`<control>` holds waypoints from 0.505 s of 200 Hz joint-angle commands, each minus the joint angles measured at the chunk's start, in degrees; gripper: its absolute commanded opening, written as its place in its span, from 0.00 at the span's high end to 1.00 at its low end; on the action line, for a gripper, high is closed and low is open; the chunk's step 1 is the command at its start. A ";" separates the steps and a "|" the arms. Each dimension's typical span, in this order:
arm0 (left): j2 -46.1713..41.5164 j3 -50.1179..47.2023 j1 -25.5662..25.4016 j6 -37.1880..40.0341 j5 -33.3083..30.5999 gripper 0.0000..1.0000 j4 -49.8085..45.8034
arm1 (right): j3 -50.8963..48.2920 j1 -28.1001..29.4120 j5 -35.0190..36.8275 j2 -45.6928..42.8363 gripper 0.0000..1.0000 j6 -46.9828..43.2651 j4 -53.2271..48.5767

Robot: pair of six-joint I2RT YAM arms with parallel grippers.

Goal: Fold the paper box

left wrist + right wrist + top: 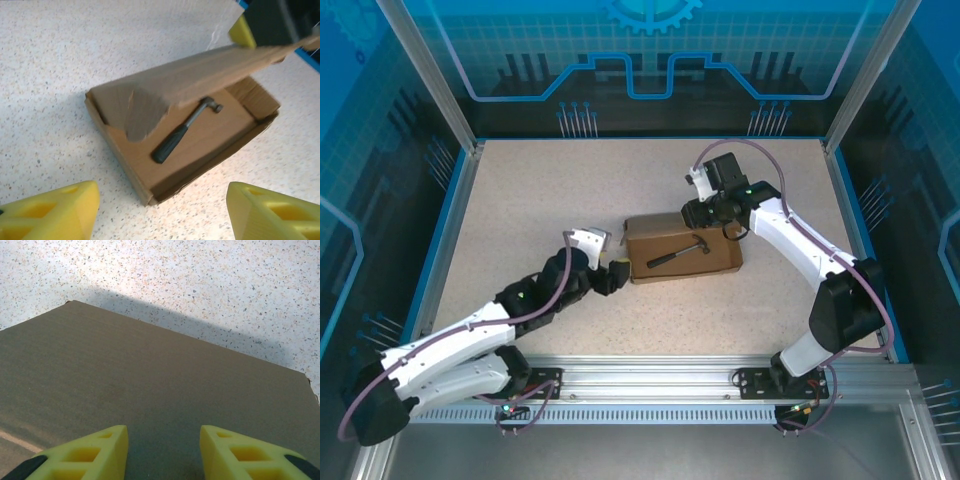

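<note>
Ungripped lid (200, 80) could spring open.
Left claw (162, 194) wide, empty, paper box (685, 262) just ahead; right claw (162, 432) spread, empty, against lid.

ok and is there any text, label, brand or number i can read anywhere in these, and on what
There is no readable text in any view.
The paper box is plain brown cardboard with no print on what shows of it.
The hammer lying in it shows no legible mark.
The blue back wall panel carries only gear and circuit-line graphics, with no words or numbers.
</note>
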 commanded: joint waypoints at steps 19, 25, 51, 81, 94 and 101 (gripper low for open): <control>4.57 9.57 6.67 -2.02 9.16 0.31 -6.92 | -0.97 0.78 -0.28 0.40 0.58 -1.07 -0.81; 6.06 11.03 7.89 -2.06 10.32 0.31 -6.88 | -1.08 0.91 -0.27 0.40 0.58 -1.13 -0.77; 14.31 16.95 11.21 -0.78 12.32 0.31 -7.08 | -1.82 1.30 0.68 0.27 0.58 -1.39 -0.78; 24.00 22.54 13.45 1.38 12.92 0.31 -7.33 | -2.86 1.54 -0.46 0.53 0.58 -0.88 -0.08; 27.27 23.71 13.84 2.33 12.24 0.31 -7.43 | -3.53 1.57 -0.88 0.66 0.58 -0.42 0.43; 28.74 23.96 13.92 2.57 12.29 0.31 -7.47 | -4.05 1.61 -1.23 0.66 0.58 -0.14 0.91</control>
